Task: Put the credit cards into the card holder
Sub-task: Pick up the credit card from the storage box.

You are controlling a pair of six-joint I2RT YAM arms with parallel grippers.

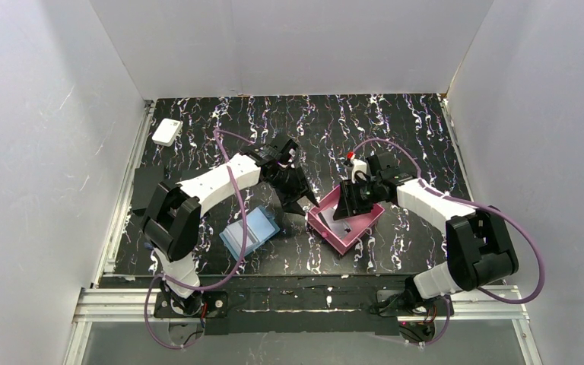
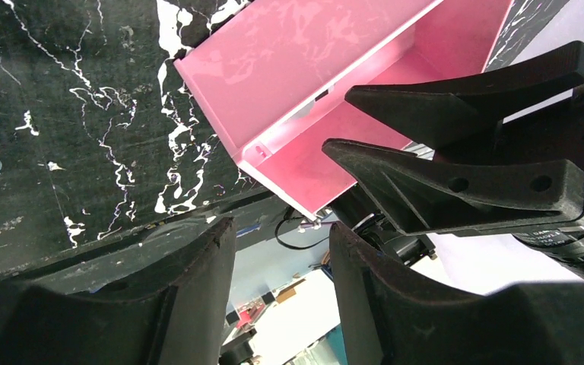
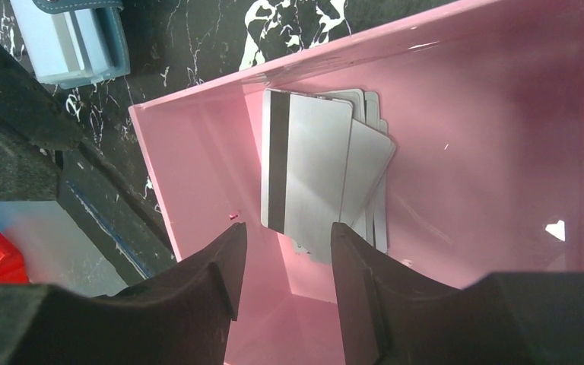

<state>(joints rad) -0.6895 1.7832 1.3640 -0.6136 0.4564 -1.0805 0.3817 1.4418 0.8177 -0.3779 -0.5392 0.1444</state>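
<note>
Several grey-white credit cards, the top one with a dark stripe, lie fanned in a corner of the pink tray. My right gripper hangs open just above their near edge, with nothing between its fingers. From above, the right gripper is inside the pink tray. The card holder lies open and pale blue left of the tray, and its edge shows as the card holder. My left gripper is open and empty at the tray's left corner. In its own view the left gripper points at the tray.
A small white box sits at the back left. A black flat slab lies at the left edge. A white item with a red top is part of my right arm's wrist. White walls close in three sides.
</note>
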